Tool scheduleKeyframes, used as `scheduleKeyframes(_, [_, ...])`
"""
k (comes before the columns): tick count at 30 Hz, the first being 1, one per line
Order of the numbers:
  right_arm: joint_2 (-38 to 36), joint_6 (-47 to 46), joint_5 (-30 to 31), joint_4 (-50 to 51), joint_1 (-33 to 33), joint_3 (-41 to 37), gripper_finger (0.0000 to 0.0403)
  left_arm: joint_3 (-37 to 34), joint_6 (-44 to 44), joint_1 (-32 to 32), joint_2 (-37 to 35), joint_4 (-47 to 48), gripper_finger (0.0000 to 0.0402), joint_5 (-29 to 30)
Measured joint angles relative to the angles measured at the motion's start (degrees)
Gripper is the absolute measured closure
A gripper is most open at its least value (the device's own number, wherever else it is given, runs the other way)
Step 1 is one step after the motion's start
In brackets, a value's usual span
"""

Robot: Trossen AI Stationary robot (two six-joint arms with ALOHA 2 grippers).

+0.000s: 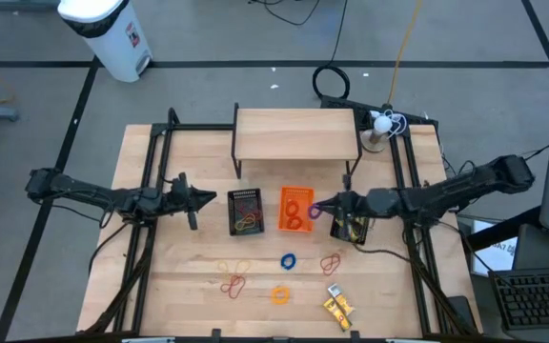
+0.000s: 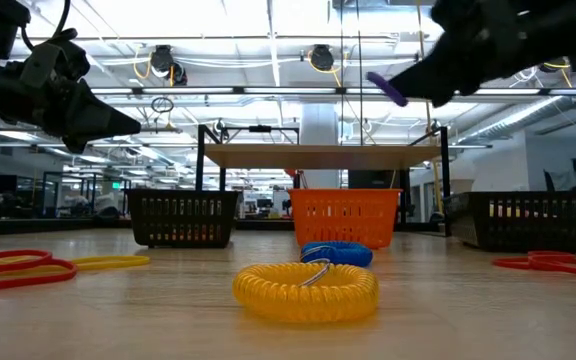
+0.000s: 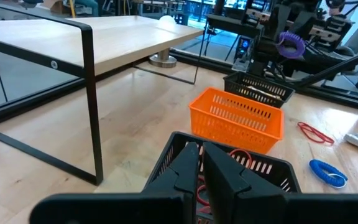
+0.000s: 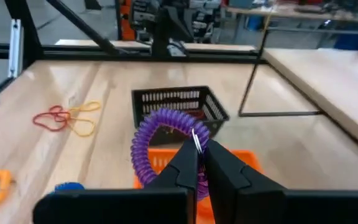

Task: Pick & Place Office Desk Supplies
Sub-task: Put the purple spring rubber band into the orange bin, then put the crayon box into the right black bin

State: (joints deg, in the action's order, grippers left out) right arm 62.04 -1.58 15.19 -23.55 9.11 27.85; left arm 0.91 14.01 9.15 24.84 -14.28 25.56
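Observation:
My right gripper [image 4: 201,152] is shut on a purple coil ring [image 4: 157,140] and hovers above the orange tray [image 1: 295,221]. On the table's near part lie a blue ring [image 1: 288,260], an orange ring [image 1: 281,294], yellow oblong pieces [image 1: 339,307], and red rubber bands [image 1: 234,284] and tan ones [image 1: 237,269]. More red bands [image 1: 330,263] lie to the right. My left gripper [image 1: 205,200] is shut on nothing, raised just left of a black mesh tray [image 1: 246,211] that holds rubber bands. My right gripper pinches the purple coil ring between its two fingertips at the ring's side [image 4: 190,148], by a small metal split ring. The fingers come nearly level from the table's right. The ring sticks out past the fingertips [image 2: 386,88], lifted clear above the orange tray.
A second black mesh tray [image 1: 349,227] sits under my right arm. A small wooden shelf on black legs [image 1: 296,133] stands at the far middle. Black rails run along the table's left [image 1: 151,181] and right sides.

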Motion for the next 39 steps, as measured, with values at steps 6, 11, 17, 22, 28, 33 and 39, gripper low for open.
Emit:
scheduleKeyframes(6, [10.1,-1.0,-3.3,3.3,-3.2,6.1,0.0398,0.0,-0.1,0.0,0.0,-0.1,0.0378,0.0])
scheduleKeyframes(11, [18.0,-1.4,-3.4,4.9,-4.3,10.8,0.0398,0.0,-0.1,0.0,0.0,-0.1,0.0378,0.0])
scheduleKeyframes(17, [24.2,-2.7,-3.5,5.2,-6.1,12.9,0.0398,0.0,-0.1,0.0,0.0,-0.1,0.0378,0.0])
scheduleKeyframes(22, [28.8,-4.8,-5.4,4.5,-7.5,13.2,0.0398,0.0,-0.1,0.0,0.0,-0.1,0.0378,0.0])
scheduleKeyframes(28, [32.6,-5.2,-6.2,3.4,-9.2,13.2,0.0398,0.0,-0.1,0.0,0.0,-0.1,0.0378,0.0])
scheduleKeyframes(33, [34.4,-4.7,-6.0,1.5,-9.7,13.2,0.0349,0.0,-0.1,0.0,0.0,-0.1,0.0378,0.0])
scheduleKeyframes(39, [32.7,-4.4,-4.7,1.7,-9.7,13.1,0.0239,0.0,1.2,0.0,0.0,2.0,0.0378,-1.5])
